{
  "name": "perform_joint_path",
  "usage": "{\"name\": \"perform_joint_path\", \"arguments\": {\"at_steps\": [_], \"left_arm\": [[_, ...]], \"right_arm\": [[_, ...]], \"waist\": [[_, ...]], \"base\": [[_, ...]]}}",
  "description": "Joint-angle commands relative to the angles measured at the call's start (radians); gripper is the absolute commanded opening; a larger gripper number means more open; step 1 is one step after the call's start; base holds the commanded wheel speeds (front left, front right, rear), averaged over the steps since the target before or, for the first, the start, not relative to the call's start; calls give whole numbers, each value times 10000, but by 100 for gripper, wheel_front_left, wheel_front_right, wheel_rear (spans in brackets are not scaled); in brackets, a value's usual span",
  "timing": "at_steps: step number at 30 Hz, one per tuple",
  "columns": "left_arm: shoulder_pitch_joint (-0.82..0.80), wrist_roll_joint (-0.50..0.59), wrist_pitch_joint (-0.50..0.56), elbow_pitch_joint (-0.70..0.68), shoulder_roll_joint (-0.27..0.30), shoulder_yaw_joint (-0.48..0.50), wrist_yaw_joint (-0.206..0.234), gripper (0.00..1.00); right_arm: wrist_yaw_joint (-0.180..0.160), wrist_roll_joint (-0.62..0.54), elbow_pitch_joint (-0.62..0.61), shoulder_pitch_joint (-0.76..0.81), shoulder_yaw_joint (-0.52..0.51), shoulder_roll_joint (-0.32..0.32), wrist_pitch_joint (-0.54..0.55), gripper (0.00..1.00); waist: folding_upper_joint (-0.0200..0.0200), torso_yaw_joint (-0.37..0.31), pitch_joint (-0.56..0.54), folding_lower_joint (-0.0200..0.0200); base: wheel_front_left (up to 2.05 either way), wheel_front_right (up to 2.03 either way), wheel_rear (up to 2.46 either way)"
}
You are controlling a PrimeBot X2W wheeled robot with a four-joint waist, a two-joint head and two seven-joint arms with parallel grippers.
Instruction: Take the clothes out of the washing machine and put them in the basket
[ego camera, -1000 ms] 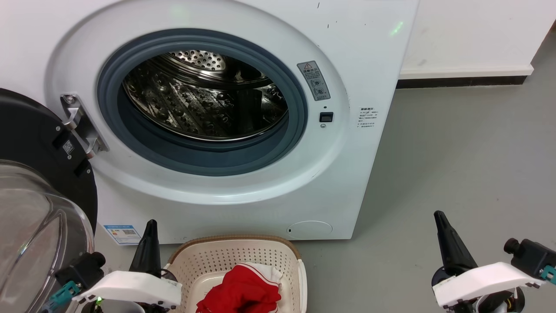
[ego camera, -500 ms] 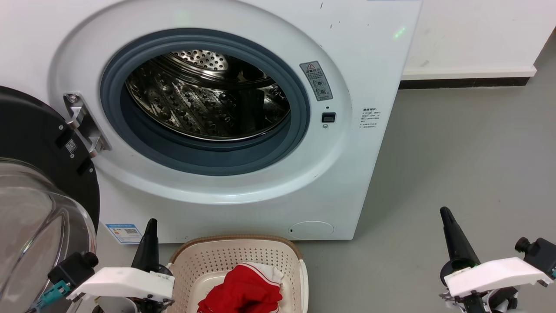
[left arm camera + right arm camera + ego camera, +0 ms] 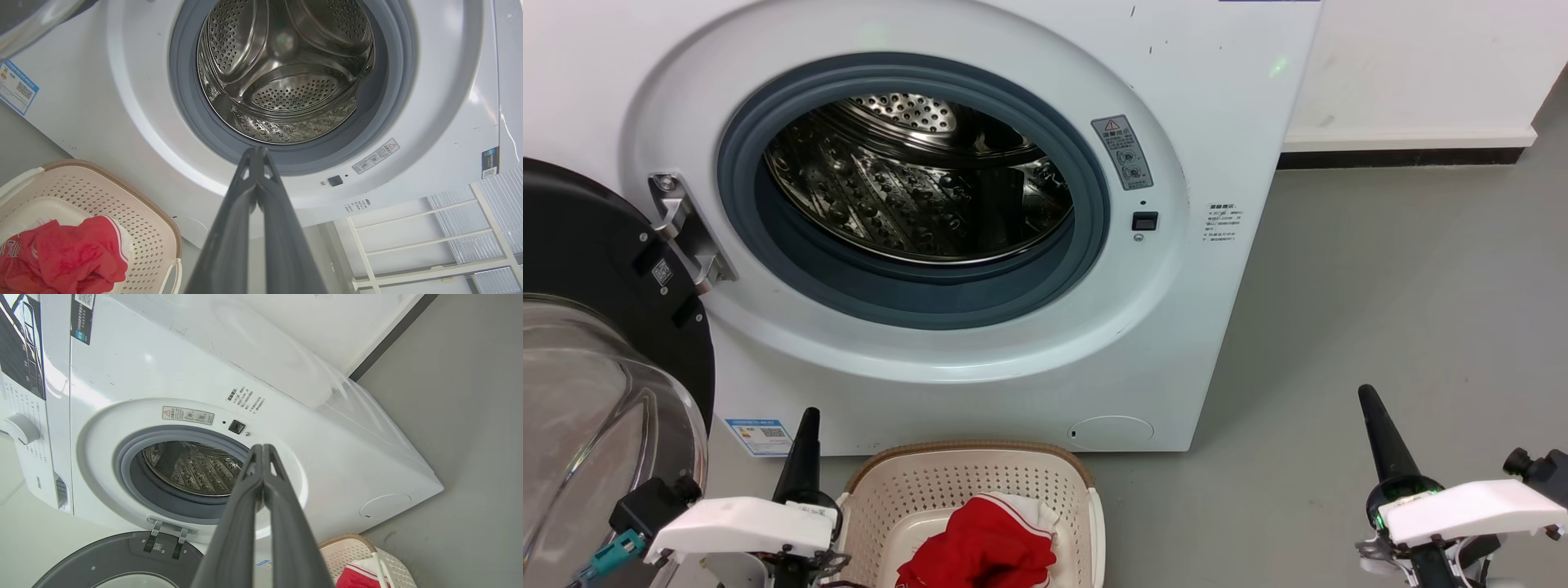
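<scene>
Right hand point(image 3: 1365, 395) edged outward | clothes point(image 3: 980, 551) in basket point(image 3: 964, 448) beside left hand point(image 3: 809, 413)

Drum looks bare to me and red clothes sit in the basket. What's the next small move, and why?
Probably raise the left end effector slightly toward the grey rim for a last look behind it: the drum shows bare steel, the clothes lie in the basket, and it and the right end effector are shut empty.
</scene>
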Motion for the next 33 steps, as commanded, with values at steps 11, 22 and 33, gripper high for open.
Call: {"name": "perform_joint_path", "arguments": {"at_steps": [11,22,33], "left_arm": [[-366,-1293,316,128,-64,222,-257,0],[-447,-2241,543,286,-132,362,-397,0],[-563,-3176,780,439,-207,511,-547,0]], "right_arm": [[-1,1380,94,-355,-185,-61,222,0],[-1,2368,218,-445,-312,-50,392,0],[-2,3356,341,-504,-456,-29,575,0]], "waist": [[0,54,-8,-1],[0,100,-16,-1],[0,151,-24,-1]], "base": [[0,0,0],[0,0,0],[0,0,0]]}}
